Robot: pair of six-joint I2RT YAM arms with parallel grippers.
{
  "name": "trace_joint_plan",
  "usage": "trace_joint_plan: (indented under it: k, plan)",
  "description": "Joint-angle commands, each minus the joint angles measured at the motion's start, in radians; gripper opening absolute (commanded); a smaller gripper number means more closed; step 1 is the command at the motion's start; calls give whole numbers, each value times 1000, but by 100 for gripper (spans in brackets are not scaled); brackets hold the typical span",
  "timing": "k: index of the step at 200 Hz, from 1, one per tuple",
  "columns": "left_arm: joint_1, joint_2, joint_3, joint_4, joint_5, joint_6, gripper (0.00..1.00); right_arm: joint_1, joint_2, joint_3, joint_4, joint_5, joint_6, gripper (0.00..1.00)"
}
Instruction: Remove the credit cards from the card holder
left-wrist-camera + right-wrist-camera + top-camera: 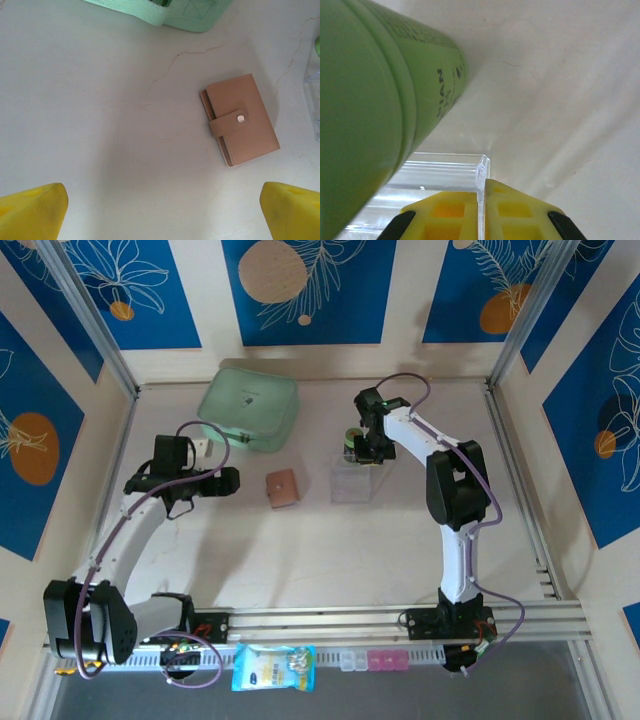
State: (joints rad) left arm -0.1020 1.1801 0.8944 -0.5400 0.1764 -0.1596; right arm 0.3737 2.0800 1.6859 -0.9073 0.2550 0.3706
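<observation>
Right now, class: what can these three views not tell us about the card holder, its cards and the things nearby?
- credit cards: left wrist view, the card holder is snapped shut, hiding whatever is inside.
- green cylinder: right wrist view, blurred and cut off by the left edge; print mostly unreadable.
- clear plastic box: right wrist view, the right gripper pinching its wall hides the rest.
- mint-green case: left wrist view, cut by the top edge.

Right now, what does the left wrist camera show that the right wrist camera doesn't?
Left wrist: the closed card holder, tab snapped, a mint-green case corner, and the left fingers spread wide. Right wrist: a green cylinder up close and the right fingers pinching a clear box wall. Both: the pale table and yellow fingers.
</observation>
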Motion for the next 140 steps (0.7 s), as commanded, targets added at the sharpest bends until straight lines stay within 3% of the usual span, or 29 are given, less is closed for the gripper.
trace_joint_plan:
  k: [1, 69, 140]
  plan:
    - [-7, 7, -2, -11, 14, -14, 97, 5, -53, -15, -13, -17, 8, 9]
    - [-57, 65, 30, -22, -20, -109, 94, 1, -68, -24, -25, -22, 34, 10]
    - [-185, 190, 104, 4, -72, -177, 93, -5, -66, -54, -5, -32, 38, 10]
